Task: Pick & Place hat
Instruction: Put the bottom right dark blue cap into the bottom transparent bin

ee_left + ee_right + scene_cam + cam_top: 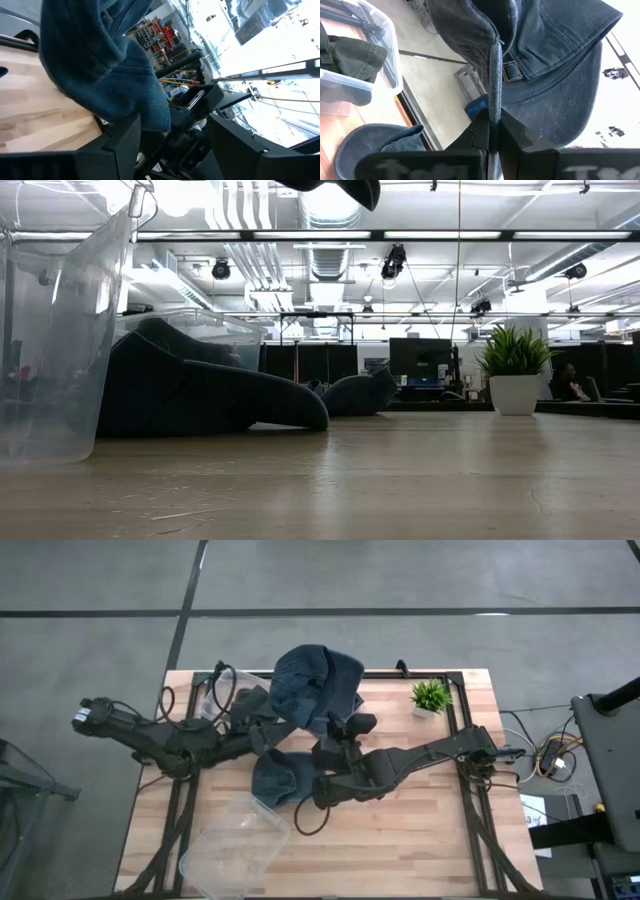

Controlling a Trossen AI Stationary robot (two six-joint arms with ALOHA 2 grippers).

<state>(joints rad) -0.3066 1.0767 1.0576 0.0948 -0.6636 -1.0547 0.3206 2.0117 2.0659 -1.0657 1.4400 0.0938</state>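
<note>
My right gripper [492, 131] is clamped on the back strap of a blue denim cap [315, 685], holding it in the air above the table [420, 830]. My left gripper [170, 145] reaches in under the same cap with its fingers part open, the cloth hanging down between them; I cannot tell whether they press on it. Below my grippers a second dark blue cap [280, 780] lies on the table. Near it sits an empty clear plastic bin [235, 850]; another bin [350, 65] beyond my grippers holds an olive-green cap.
</note>
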